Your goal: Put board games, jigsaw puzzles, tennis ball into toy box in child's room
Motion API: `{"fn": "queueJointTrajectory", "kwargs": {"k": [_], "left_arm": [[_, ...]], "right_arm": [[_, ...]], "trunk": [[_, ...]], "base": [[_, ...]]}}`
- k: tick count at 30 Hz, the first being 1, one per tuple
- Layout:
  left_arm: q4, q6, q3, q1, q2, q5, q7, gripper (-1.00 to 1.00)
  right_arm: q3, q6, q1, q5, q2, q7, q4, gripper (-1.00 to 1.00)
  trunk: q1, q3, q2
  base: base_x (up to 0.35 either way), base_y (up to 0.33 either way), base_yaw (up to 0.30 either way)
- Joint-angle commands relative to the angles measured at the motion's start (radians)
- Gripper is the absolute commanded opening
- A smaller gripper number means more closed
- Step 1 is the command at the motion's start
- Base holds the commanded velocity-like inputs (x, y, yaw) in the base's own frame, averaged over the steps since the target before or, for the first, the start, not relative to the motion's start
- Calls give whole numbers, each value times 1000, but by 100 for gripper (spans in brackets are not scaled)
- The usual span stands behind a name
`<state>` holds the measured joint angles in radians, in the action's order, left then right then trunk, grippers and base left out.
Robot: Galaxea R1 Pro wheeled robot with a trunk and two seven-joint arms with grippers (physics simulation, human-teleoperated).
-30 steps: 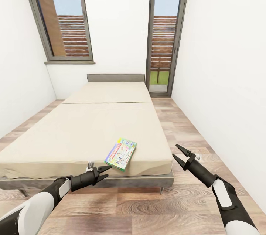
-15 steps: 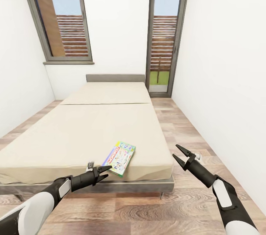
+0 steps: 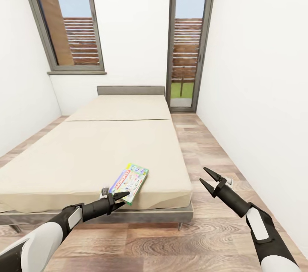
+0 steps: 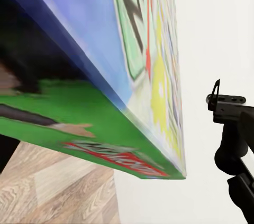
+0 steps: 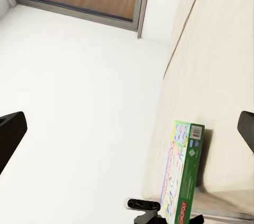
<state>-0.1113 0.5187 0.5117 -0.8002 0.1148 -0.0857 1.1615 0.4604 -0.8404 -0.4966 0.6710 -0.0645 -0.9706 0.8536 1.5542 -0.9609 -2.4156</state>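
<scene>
Head view, change: board game (image 3: 128, 182) sitting further toward the left gripper (image 3: 121, 198) than a second ago, whole picture shifting too, so camera/base moving rather than the box; likely closing in for a pick.
Head view, task thing: lying flat on the bed (image 3: 85, 152) near its foot edge, one corner overhanging toward the left fingertips.
Head view, left gripper: fingers spread wide, tips right at the box's near corner; touching or just short, cannot tell; nothing pinched.
Head view, right gripper (image 3: 209, 180): spread wide, hovering over the wood floor (image 3: 205, 238) beside the bed, holding nothing.
Head view, task meaning: only one game showing on the bed; pick not yet done, carrying to the toy box still ahead.
Left wrist view, board game (image 4: 106, 76): looming very close, blue side, green edge and red logo strip facing the camera; box not between the fingers as far as visible.
Left wrist view, finger (image 4: 233, 129): one dark finger showing beside the box, against the white wall.
Right wrist view, board game (image 5: 182, 174): resting at the mattress edge, left gripper (image 5: 159, 211) tips showing just beyond its end.
Right wrist view, right fingertips (image 5: 10, 134): standing far apart, gripping nothing.
</scene>
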Motion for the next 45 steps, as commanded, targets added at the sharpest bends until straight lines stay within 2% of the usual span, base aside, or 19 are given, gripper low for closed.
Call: {"fn": "queueJointTrajectory", "kwargs": {"k": [1,42,43,45], "left_arm": [[-1,9,8,-1,0,-9,4,100],[-1,9,10,-1,2,-9,5,100],[-1,9,10,-1,2,-9,6,-100],[-1,9,10,-1,2,-9,6,-100]], "right_arm": [[1,-5,-1,1,0,-2,-1,100],[1,-2,0,0,0,3,-5,100],[1,-2,0,0,0,3,-5,100],[1,-2,0,-1,0,3,-5,100]], "trunk": [[0,-1,0],[0,-1,0],[0,-1,0],[0,-1,0]], "base": [[0,-33,0],[9,1,0],[0,0,0],[0,0,0]]}}
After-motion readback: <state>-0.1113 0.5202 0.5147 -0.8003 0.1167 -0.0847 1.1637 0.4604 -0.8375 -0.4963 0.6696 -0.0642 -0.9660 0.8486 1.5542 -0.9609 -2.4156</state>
